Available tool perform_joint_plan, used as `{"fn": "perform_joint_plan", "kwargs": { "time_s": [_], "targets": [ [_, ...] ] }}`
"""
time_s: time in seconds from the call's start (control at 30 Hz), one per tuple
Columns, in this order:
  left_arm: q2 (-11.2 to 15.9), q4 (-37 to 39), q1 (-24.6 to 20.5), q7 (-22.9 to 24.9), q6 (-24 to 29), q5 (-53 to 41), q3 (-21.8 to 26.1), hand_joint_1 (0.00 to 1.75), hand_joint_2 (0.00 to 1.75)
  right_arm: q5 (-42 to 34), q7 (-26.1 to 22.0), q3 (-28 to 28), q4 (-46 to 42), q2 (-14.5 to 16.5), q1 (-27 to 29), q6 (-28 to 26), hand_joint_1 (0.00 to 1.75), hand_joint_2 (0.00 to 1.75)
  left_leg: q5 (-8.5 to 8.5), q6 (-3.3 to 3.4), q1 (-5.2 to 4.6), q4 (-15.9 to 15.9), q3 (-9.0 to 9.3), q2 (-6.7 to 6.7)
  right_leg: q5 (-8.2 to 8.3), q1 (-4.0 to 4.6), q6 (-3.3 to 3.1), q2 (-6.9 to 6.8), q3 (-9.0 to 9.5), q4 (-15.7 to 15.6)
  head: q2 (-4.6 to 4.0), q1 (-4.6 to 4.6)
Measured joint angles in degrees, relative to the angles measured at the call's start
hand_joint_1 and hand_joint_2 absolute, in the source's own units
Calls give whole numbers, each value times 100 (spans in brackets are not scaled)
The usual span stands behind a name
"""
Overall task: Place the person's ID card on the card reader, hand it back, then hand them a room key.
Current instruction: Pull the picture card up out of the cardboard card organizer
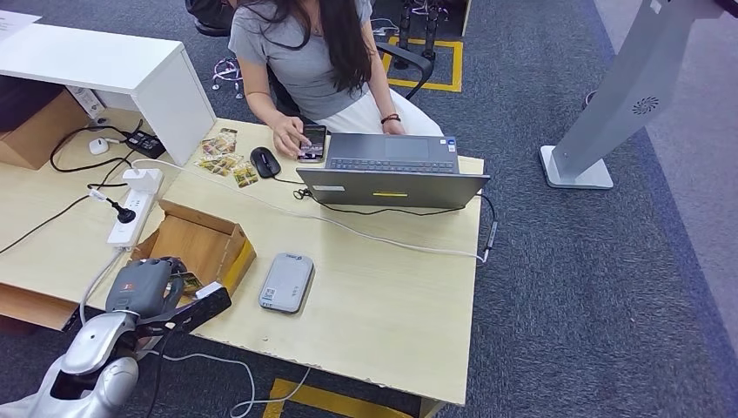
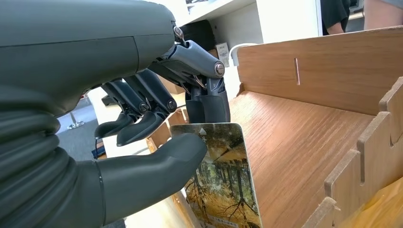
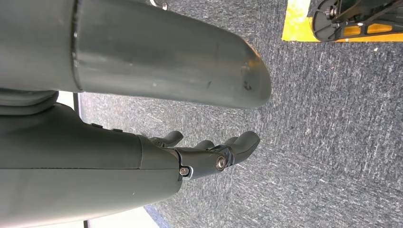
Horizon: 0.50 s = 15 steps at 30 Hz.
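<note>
While over the wooden tray [image 2: 304,128] | left hand [image 2: 142,118] pinches card [image 2: 223,180] (thumb pressing)

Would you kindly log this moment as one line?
left hand: pinches card at wooden box | right hand: hangs, holds nothing | reader: bare | person: on phone

Card reader [image 1: 286,282] on the table [image 1: 383,296], right of the wooden box [image 1: 202,244], laptop [image 1: 392,174] behind it.

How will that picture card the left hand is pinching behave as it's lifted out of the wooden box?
The card looks thin, flat and unbent, so probably stiff and light. Its glossy face may slip between the left hand's thumb and fingers.
</note>
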Motion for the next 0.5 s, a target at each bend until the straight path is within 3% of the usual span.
{"fn": "perform_joint_plan", "kwargs": {
  "time_s": [0.33,0.5],
  "targets": [
    [0,10,-93,-98,297,-76,0,175,175,-19,-39,16,0,-9,-2,0,0,0,0,0,0,0,0,-1,0,0,0,-1,-13,0,0,1],
    [-19,59,-584,-167,446,-250,-20,175,175,-12,-88,109,0,-32,-11,0,0,0,5,4,1,1,-2,-4,2,0,0,-7,-15,0,0,1]
  ]
}}
